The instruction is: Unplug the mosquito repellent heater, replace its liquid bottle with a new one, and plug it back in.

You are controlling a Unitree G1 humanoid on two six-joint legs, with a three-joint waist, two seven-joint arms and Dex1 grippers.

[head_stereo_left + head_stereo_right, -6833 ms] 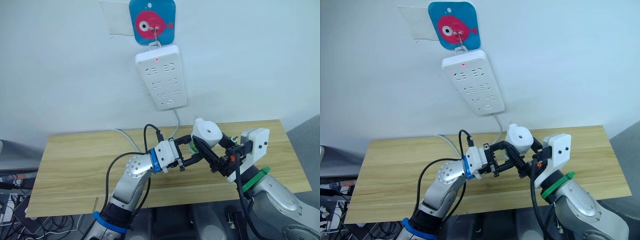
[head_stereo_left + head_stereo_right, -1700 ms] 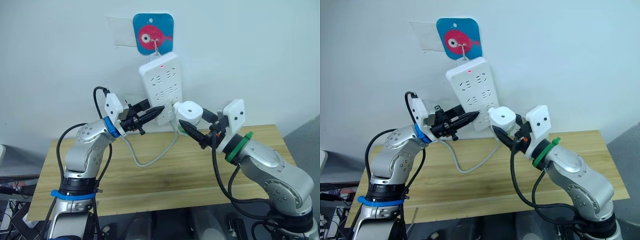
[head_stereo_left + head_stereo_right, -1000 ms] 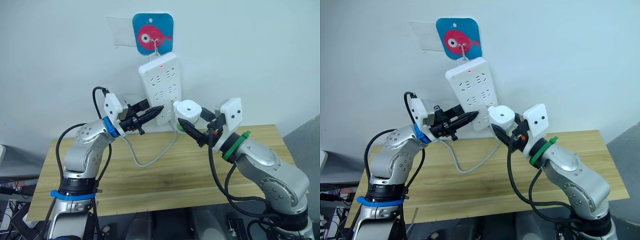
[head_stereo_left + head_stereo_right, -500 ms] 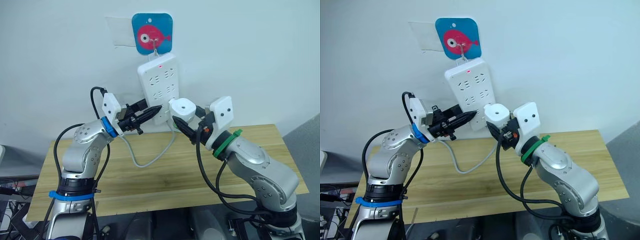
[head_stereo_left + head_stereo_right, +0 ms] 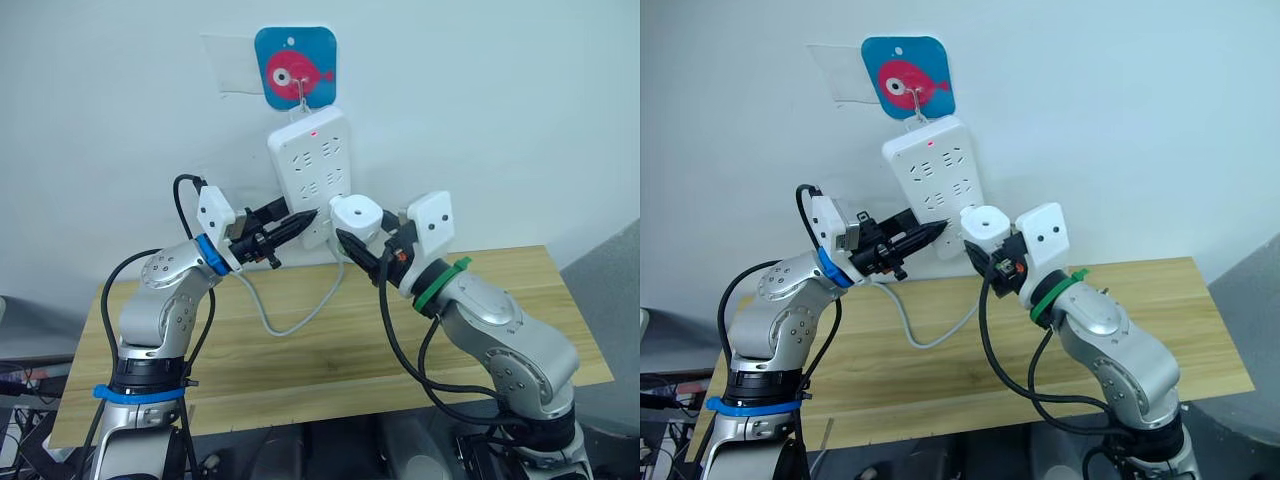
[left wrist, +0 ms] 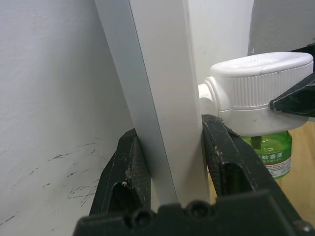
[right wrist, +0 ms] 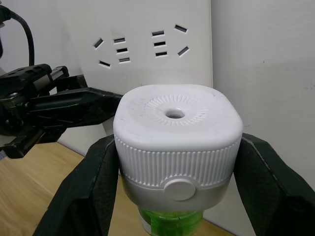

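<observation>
Right end effector (image 7: 174, 196) is clamped on the mosquito repellent heater (image 5: 357, 215), green liquid bottle (image 6: 273, 152) fitted below. Left end effector (image 6: 172, 169) pinches the power strip (image 5: 310, 165) edge, steadying it. Heater sits at the strip's lower sockets; whether seated, can't tell. Judging: last plug-in step.

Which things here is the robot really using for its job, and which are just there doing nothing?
Using:
- mosquito repellent heater, with its green liquid bottle, held in the right gripper
- power strip on the wall, pinched by the left gripper

Just there:
- fish picture above the strip
- wooden table
- strip's white cable
</observation>
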